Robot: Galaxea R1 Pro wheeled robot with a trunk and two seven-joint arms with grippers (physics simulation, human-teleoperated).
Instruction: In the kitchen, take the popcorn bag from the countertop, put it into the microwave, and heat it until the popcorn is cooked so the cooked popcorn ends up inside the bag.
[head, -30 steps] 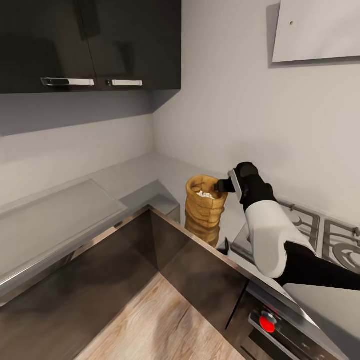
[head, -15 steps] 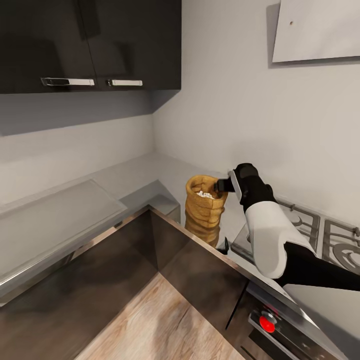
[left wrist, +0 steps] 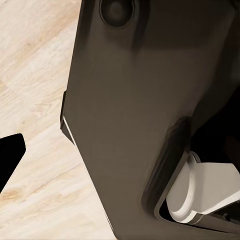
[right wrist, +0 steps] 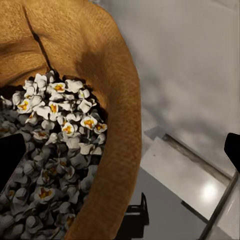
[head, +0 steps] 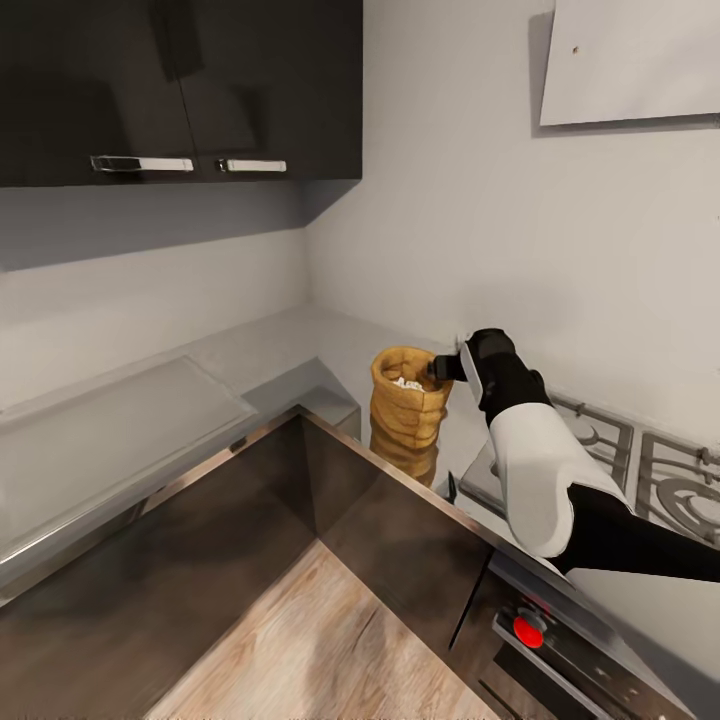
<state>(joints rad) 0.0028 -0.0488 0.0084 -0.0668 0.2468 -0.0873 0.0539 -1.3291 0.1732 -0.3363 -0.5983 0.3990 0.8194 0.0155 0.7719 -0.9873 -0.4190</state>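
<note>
Right gripper (head: 440, 368) straddles the bag's (head: 408, 412) rolled rim, one finger inside over the popcorn (right wrist: 55, 145), one outside, not yet pinching it. Bag stands upright on the countertop (head: 270, 355) corner, beside the hob (head: 640, 465).

Upright brown popcorn bag (head: 408, 400) of pale popcorn (right wrist: 55, 145) on countertop (head: 270, 355)

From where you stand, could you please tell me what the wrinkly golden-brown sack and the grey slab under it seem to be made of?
The wrinkly golden-brown sack looks like coarse matte paper or woven fabric: creased folds, rolled rim. The grey slab looks polished, possibly stone or laminate: it mirrors the sack.
</note>
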